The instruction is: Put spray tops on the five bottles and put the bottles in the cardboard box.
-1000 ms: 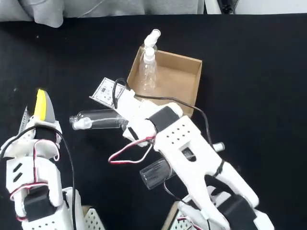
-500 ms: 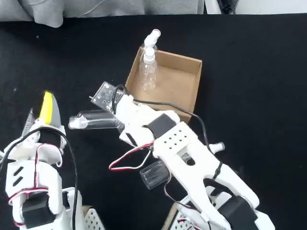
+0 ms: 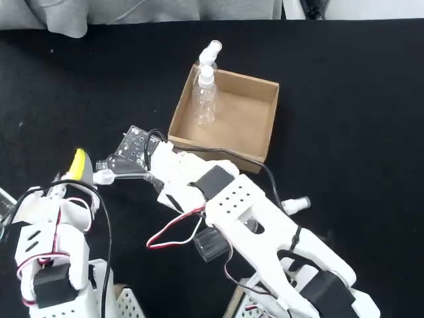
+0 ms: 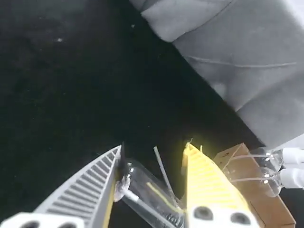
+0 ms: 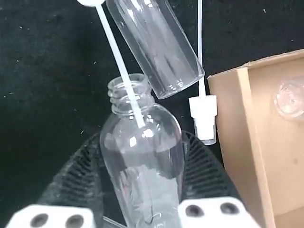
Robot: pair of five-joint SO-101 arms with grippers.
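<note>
Your right gripper [image 5: 142, 140] has its jaws clamped on a clear bottle [image 5: 142, 185], held on its side over the bench [image 3: 344, 79] near a corner of the cardboard box [image 3: 240, 124]. The neck is open, and a thin white dip tube [image 5: 119, 66] enters it. Your left gripper [image 4: 153, 151] sits at the neck end, jaws apart. A loose spray top [image 5: 203, 118] lies just beside the box wall. Two capped bottles stand in the box's far corner. A spare bottle [image 3: 212, 245] lies beneath your right arm [image 3: 265, 218].
</note>
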